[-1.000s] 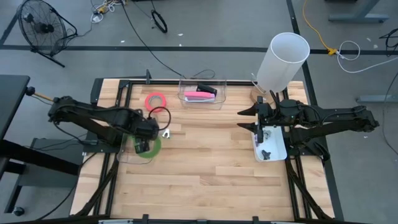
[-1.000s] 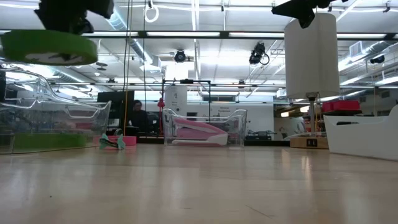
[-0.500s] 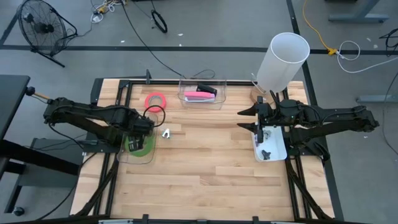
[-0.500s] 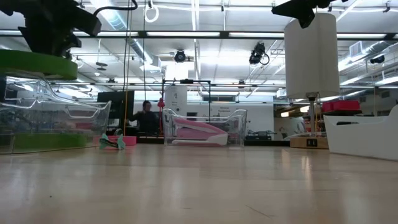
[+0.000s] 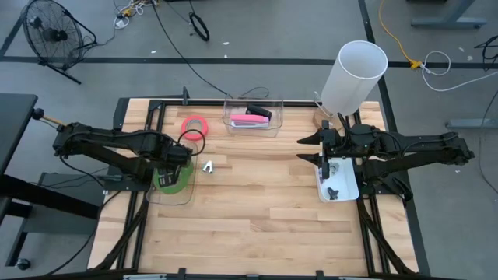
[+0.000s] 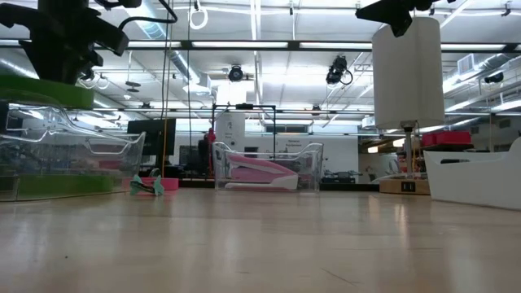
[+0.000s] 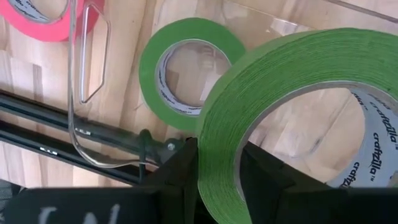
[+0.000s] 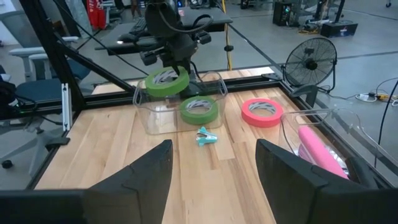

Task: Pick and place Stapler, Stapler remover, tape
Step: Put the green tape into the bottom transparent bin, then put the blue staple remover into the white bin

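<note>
My left gripper (image 5: pixel 173 159) is shut on a bright green tape roll (image 7: pixel 280 87) above a clear bin (image 5: pixel 159 193) at the table's left. A second green roll (image 7: pixel 186 68) lies flat on the bin's floor. A pink-red roll (image 5: pixel 194 125) lies flat on the table beyond the bin. A small teal stapler remover (image 5: pixel 208 166) lies on the table beside the bin. A pink stapler (image 5: pixel 250 118) lies in a clear bin at the far middle. My right gripper (image 8: pixel 214 168) is open and empty over a white tray (image 5: pixel 342 187). My left gripper pinches the held roll's ring wall (image 7: pixel 217 165), with one finger (image 7: pixel 261 180) in the open centre and one (image 7: pixel 180 180) outside. The fingers come from above, pointing down. The roll hangs about level, clear of the bin and above the other green roll.
A tall white-shaded lamp stands at the far right on a wooden base. The stapler's clear bin (image 5: pixel 253 128) sits at the far edge. Bare wood lies in the table's middle and near side. A fan (image 5: pixel 50 35) stands on the floor beyond the table.
My left gripper has carried the green roll toward the table's left edge and lowered it over the clear bin, keeping it level and held. My right arm has kept still.
</note>
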You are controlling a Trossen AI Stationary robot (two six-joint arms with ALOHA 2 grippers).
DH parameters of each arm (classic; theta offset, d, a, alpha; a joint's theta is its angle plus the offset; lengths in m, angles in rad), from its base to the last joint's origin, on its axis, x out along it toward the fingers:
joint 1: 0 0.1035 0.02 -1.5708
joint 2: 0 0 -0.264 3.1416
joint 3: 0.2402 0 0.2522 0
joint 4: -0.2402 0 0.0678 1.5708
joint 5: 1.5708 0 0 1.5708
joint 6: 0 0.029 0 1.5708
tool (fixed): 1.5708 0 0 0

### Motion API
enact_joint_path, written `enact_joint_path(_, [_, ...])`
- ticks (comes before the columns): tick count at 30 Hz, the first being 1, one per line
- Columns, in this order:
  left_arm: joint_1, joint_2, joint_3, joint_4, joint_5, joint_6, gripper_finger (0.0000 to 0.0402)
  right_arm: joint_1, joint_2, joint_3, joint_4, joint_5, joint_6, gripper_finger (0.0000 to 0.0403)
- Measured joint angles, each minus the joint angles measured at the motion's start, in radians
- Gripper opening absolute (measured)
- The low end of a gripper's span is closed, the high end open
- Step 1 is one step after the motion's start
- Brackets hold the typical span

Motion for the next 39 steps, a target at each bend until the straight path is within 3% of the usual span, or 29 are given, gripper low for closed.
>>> enact_joint_path(8, [0.000,0.000,0.000,0.000,0.017,0.015,0.0144,0.000,0.000,0.000,0.000,0.000,0.000,0.0228])
enact_joint_path(20, [-0.001,0.002,0.000,0.005,0.007,-0.008,0.0235,0.000,0.000,0.000,0.000,0.000,0.000,0.0228])
enact_joint_path(29, [-0.001,0.002,0.000,0.031,0.012,-0.045,0.0229,0.000,0.000,0.000,0.000,0.000,0.000,0.0228])
enact_joint_path(39, [-0.001,0.002,0.001,0.205,0.011,-0.056,0.0225,0.000,0.000,0.000,0.000,0.000,0.000,0.0228])
